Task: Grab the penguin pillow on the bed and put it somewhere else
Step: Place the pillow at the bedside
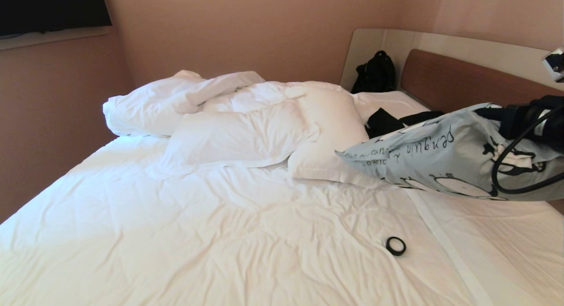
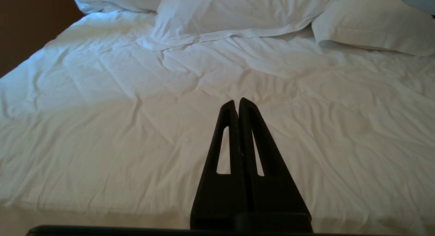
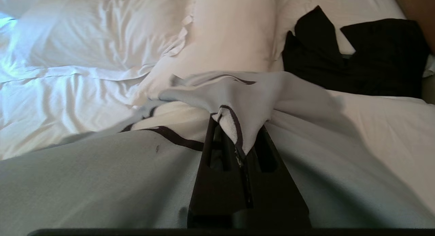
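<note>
My right end effector (image 3: 239,151) is clamped on a pinch of the pale blue-grey penguin-printed pillow (image 1: 445,154), which hangs lifted over the head end of the rumpled white bed (image 1: 198,235). I should carry it level and slowly, since that thin fold could slip. My left end effector (image 2: 237,105) is closed, empty, idle.

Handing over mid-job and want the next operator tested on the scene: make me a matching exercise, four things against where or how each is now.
Things:
1. penguin pillow
2. black ring
3. black backpack
4. left gripper

States:
A. propped in the corner beside the headboard
B. lying flat on the white sheet, near side of the bed
C. jaws shut on nothing, over bare sheet
D. pinched by a fold of its cover in the right gripper, lifted off the bed

Pairs: 1-D, 2-B, 3-A, 4-C
</note>
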Robot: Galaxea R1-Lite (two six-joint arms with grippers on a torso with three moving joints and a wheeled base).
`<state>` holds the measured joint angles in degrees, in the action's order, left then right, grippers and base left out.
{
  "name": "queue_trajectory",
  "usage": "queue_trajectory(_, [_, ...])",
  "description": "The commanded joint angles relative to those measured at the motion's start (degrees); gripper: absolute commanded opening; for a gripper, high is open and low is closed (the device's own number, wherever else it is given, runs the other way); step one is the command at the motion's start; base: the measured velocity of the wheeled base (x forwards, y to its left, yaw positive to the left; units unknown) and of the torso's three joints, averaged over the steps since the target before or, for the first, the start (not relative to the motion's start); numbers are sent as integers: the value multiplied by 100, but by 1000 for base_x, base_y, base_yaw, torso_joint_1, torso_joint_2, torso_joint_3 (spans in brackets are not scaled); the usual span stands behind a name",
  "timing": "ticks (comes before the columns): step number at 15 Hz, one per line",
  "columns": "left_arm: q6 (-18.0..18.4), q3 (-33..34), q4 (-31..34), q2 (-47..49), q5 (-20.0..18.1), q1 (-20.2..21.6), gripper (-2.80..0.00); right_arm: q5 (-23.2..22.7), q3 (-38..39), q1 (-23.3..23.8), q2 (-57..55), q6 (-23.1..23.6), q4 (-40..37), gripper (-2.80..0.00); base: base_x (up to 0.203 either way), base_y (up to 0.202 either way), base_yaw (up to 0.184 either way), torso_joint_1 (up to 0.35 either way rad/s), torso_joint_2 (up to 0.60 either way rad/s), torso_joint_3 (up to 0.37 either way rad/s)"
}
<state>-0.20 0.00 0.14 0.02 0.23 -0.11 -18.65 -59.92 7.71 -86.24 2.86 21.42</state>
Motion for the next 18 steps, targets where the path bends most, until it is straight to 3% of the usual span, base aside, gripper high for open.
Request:
queue_trajectory(1, [2,9,3,-2,3,2,-280,0,-40,150,-77,10,12,-280,0,0,0,0,0,0])
queue_trajectory(11, [2,9,3,-2,3,2,-280,5,-372,1653,-1188,-100,1478,-280,0,0,0,0,0,0])
queue_trajectory(18, [-2,9,3,-2,3,10,-280,-34,-796,2536,-1623,-557,1617,-280,0,0,0,0,0,0])
